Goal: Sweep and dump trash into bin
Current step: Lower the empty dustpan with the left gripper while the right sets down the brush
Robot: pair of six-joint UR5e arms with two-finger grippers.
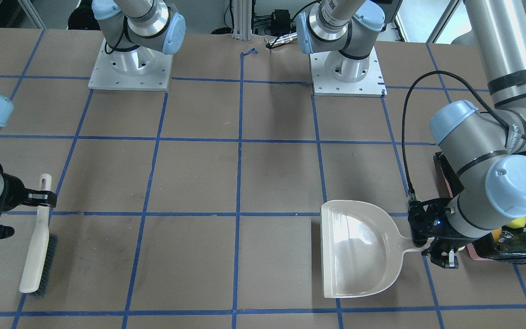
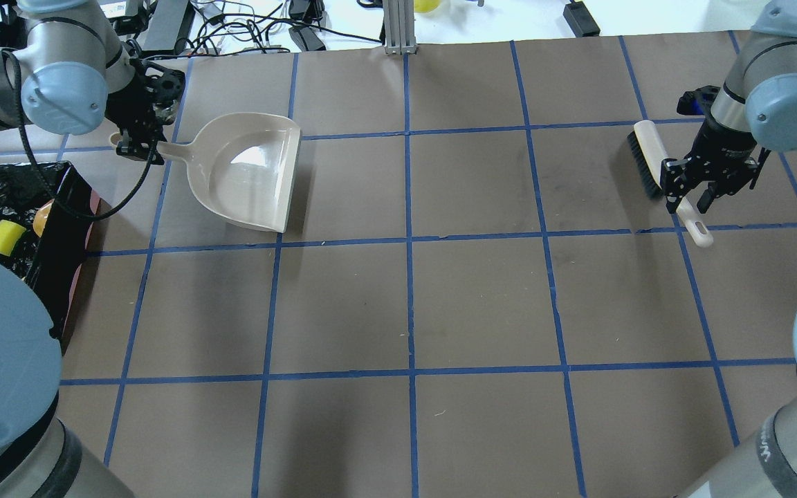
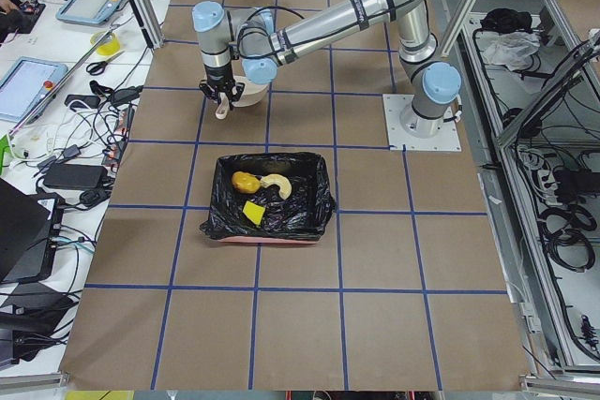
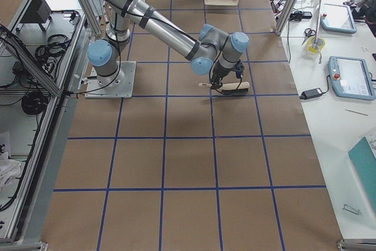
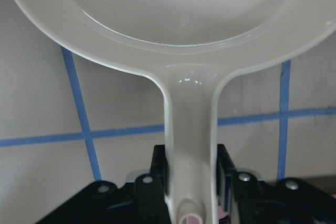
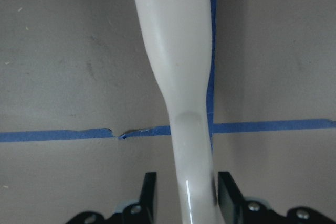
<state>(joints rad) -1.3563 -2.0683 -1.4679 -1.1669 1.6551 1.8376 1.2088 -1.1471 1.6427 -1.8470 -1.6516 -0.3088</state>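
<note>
The bin, lined with a black bag, holds all three trash items: a golden-brown lump, a tan-white croissant-like piece and a yellow sponge wedge. The sponge and lump also show in the overhead view. My left gripper is shut on the handle of the empty beige dustpan, which is held above the table beside the bin. My right gripper is open and straddles the handle of the brush, which lies on the table. A gap shows beside one finger.
Brown table paper with a blue tape grid. Both arm bases stand at the robot's edge. Cables and tablets lie on a side bench beyond the table.
</note>
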